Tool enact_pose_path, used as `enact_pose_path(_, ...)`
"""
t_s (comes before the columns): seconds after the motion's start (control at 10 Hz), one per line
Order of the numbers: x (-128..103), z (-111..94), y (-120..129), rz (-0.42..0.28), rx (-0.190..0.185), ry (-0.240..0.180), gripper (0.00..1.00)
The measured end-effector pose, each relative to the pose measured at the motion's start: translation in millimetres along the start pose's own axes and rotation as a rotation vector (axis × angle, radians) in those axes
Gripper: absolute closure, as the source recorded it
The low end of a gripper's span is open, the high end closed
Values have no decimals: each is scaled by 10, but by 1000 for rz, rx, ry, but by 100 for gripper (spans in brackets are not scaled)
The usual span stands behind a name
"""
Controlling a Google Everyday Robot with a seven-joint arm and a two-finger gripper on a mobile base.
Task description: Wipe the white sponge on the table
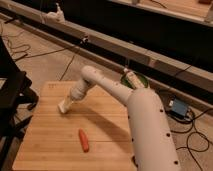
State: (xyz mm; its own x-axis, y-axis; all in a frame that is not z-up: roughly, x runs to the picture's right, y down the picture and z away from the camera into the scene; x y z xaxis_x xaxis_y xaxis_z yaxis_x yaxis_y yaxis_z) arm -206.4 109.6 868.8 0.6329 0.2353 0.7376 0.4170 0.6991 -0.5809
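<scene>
The white sponge [64, 106] is in my gripper over the wooden table [45, 145] toward its far left part. My gripper [66, 103] reaches down from the white arm [140, 115] and holds the sponge in its fingers, a little above the table top. The arm comes in from the lower right and bends at an elbow above the table's far edge.
An orange carrot [83, 140] lies on the table near the front middle. A green bowl [134, 80] with a white bottle in it sits behind the arm at the table's far right. A black chair [10, 95] stands at the left. Cables and a blue box [178, 107] lie on the floor.
</scene>
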Motion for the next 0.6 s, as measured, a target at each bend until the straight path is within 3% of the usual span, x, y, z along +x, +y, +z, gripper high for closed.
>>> enact_pose_path(0.3,416,-187,223,107,7,55,100)
enact_pose_path(0.6,669,-415,124,153,30,113,100)
